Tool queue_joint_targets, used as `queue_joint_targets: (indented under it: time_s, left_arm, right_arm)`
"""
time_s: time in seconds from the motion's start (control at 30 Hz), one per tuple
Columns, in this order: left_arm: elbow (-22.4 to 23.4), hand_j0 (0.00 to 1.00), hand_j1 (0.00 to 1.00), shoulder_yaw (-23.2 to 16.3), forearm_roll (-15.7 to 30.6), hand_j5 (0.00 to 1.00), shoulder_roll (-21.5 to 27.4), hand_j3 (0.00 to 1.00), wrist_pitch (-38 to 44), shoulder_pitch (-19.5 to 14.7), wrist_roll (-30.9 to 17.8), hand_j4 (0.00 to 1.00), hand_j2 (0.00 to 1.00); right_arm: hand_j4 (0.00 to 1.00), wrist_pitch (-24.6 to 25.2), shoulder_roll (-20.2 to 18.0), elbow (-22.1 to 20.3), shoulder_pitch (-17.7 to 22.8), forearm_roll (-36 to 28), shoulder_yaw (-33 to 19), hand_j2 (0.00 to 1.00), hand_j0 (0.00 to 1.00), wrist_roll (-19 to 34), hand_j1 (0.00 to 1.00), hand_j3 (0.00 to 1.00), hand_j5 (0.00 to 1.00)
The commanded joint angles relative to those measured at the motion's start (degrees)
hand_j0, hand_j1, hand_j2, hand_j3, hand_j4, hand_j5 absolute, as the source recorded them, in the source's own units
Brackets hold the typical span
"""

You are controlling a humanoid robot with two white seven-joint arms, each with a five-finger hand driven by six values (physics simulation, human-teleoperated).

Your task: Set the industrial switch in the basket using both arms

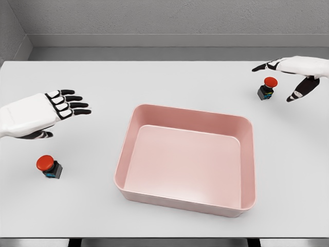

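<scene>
A white tabletop point(164, 82) meets grey walls point(169, 15). The pink basket point(187, 157) sits centred; left hand point(36, 116) and right hand point(295, 69) hover with fingers spread wide, empty, near two red-buttoned switches point(50, 166) point(267, 88).

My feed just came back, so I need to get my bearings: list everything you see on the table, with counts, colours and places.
left switch: 1, red button on black base, near left of table, apart from basket.
right switch: 1, same colours, far right, under right hand.
basket: 1, pink, centre, holds nothing.
table: 1, white.
left hand: 1, white and black, open, above the left switch's side.
right hand: 1, open, arched over right switch, not gripping.
</scene>
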Motion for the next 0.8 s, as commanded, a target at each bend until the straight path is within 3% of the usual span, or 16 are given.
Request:
queue_joint_targets:
  time_s: [0.0,0.2,0.3,0.37,0.43,0.5,0.57,0.7,0.77]
  left_arm:
    - [0.0,1.00,1.00,0.1,0.1,1.00,0.6,1.00,0.0,0.0,0.0,1.00,1.00]
    - [0.4,1.00,1.00,1.1,-0.8,1.00,1.9,1.00,0.0,0.5,-0.1,1.00,1.00]
    - [0.8,1.00,1.00,1.4,-0.8,1.00,2.0,1.00,0.0,2.9,-0.1,1.00,1.00]
    - [2.5,1.00,1.00,3.9,-1.0,1.00,3.4,1.00,0.0,5.8,-0.1,1.00,1.00]
    - [4.7,1.00,1.00,6.0,-3.4,1.00,3.7,1.00,0.0,6.6,-0.1,1.00,1.00]
    - [6.4,1.00,1.00,6.1,-3.5,1.00,3.7,1.00,0.0,6.7,-0.1,1.00,1.00]
    - [6.9,1.00,1.00,6.5,-3.5,1.00,3.7,1.00,0.0,6.7,-0.1,1.00,1.00]
    - [7.4,1.00,1.00,6.5,-3.5,1.00,3.7,1.00,0.0,11.7,-0.1,1.00,1.00]
    - [7.4,1.00,1.00,6.5,-3.4,1.00,3.8,1.00,0.0,12.5,-0.1,1.00,1.00]
  right_arm:
    - [1.00,0.1,0.1,0.1,0.0,-0.6,-0.1,1.00,1.00,-0.3,1.00,1.00,1.00]
    - [1.00,0.5,0.3,1.0,-0.2,0.0,-0.5,1.00,1.00,0.0,1.00,1.00,1.00]
    - [1.00,0.8,0.2,1.4,0.0,-0.1,-0.2,1.00,1.00,-3.8,1.00,1.00,1.00]
    - [1.00,0.8,0.4,5.6,0.0,-0.1,0.3,1.00,1.00,-4.1,1.00,1.00,1.00]
    - [1.00,1.1,0.6,6.9,-0.1,-0.1,0.8,1.00,1.00,-4.1,1.00,1.00,1.00]
    - [1.00,1.3,2.6,9.9,-0.2,-0.1,1.1,1.00,1.00,-4.1,1.00,1.00,1.00]
    - [1.00,2.9,3.8,10.2,-0.4,0.0,1.2,1.00,1.00,-4.0,1.00,1.00,1.00]
    - [1.00,8.0,6.8,10.4,-1.1,3.3,1.3,1.00,1.00,-3.9,1.00,1.00,1.00]
    - [1.00,8.9,8.0,10.4,-1.1,3.3,1.7,1.00,1.00,-3.8,1.00,1.00,1.00]
